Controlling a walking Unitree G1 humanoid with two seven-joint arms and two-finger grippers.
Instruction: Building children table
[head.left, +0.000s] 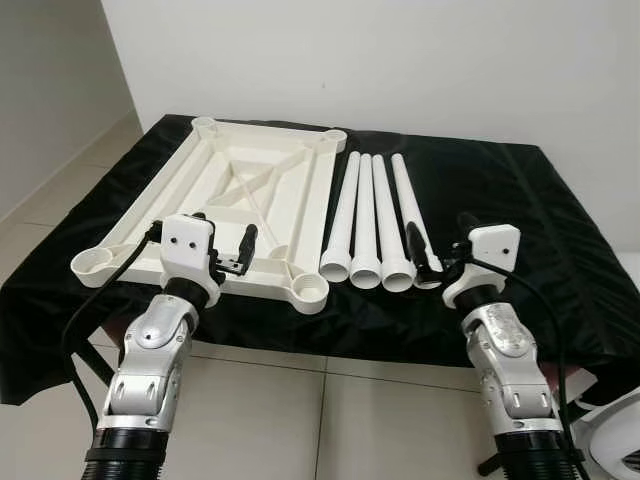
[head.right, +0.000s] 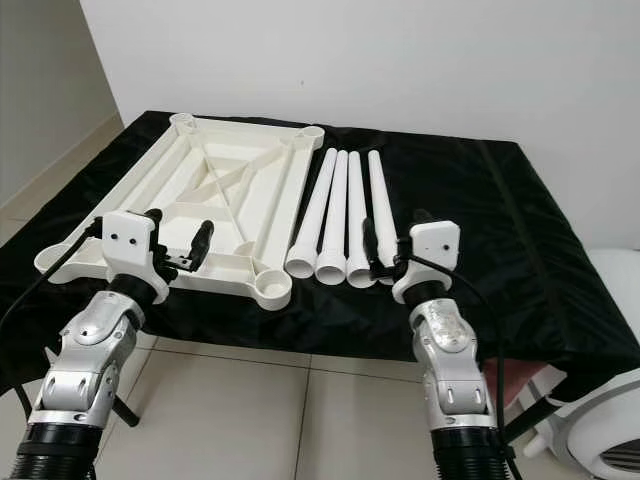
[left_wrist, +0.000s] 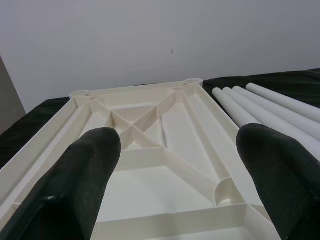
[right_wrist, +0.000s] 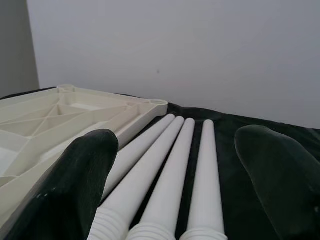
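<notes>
Here we hold our left gripper (head.left: 222, 252) wide open at the near edge of the tabletop (head.left: 262, 190), which lies ahead of it, underside up on the black cloth (head.left: 500, 200), leg sockets exposed for fitting. Our right gripper (head.left: 438, 262), likewise wide open, hovers at the near ends of four legs (head.left: 372, 215) lying side by side just ahead, probably picked first.

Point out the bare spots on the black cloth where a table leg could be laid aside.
Bare black cloth lies right of the four legs, out to the cloth's right edge. The upturned tabletop fills the left half, with legs packed close beside it.
</notes>
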